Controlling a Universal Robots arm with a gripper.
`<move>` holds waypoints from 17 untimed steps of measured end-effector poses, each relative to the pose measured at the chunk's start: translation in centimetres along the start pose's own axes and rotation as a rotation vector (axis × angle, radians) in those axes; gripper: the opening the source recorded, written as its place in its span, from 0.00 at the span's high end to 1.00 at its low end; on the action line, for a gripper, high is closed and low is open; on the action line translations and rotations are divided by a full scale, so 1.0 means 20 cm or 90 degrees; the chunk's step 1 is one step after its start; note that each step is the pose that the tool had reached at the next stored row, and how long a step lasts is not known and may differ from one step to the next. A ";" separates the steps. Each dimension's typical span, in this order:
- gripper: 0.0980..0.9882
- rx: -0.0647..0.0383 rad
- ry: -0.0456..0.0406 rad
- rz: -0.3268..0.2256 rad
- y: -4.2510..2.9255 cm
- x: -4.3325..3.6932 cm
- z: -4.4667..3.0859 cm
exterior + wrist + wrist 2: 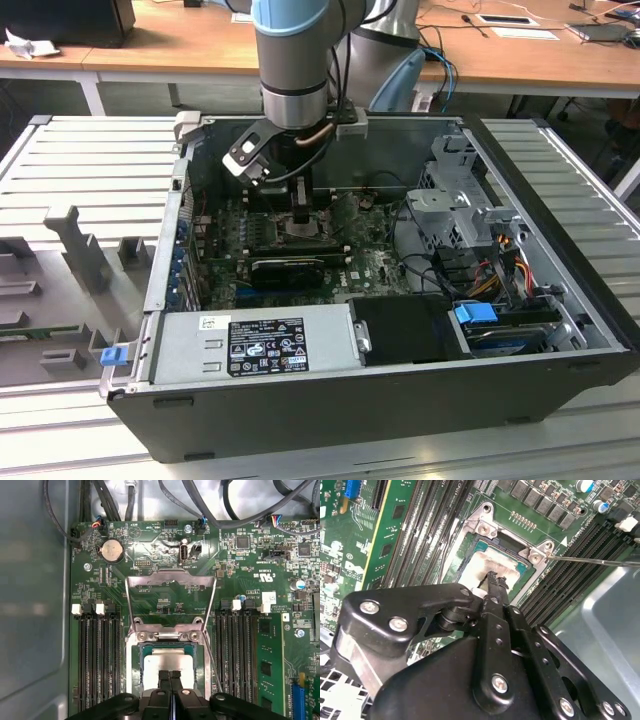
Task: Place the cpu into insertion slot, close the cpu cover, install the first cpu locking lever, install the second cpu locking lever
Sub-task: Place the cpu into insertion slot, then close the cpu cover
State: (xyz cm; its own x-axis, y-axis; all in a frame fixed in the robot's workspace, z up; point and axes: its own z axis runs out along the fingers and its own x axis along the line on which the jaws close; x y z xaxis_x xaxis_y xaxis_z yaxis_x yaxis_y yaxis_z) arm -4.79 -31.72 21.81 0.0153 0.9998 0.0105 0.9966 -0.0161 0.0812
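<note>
The cpu [167, 659], a flat square with a dull, smeared silver face, lies in the dark-framed insertion slot [198, 670]; the thin grey metal cpu cover [170, 577] is swung open; the black gripper [170, 676] is clenched on nothing, tips just over the chip.

A dark grey steel computer tower [400, 415] lies open on its side on a pale ribbed metal table [570, 170]. From twelve o'clock a silver and light-blue robot arm [295, 60] reaches down into it, its black gripper [304, 220] low over the green motherboard [375, 262]. A long black graphics card [288, 268] lies just at the gripper's six o'clock. A silver labelled power supply box [250, 345] sits at the case's seven o'clock, and a silver drive cage [455, 205] at two o'clock.
</note>
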 end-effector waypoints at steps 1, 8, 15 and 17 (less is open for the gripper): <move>0.99 0.000 0.0000 0.000 0.000 0.000 -0.002; 0.99 0.000 0.0001 0.000 0.002 0.000 -0.019; 0.99 0.009 0.0000 0.001 0.083 -0.002 -0.013; 0.99 0.014 0.0012 0.001 0.093 -0.002 -0.012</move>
State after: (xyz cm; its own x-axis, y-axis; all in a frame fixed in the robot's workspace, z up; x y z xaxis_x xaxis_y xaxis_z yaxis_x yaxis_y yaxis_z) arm -2.96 -31.78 22.20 0.0170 0.9998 0.0126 0.9981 -0.0177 0.0595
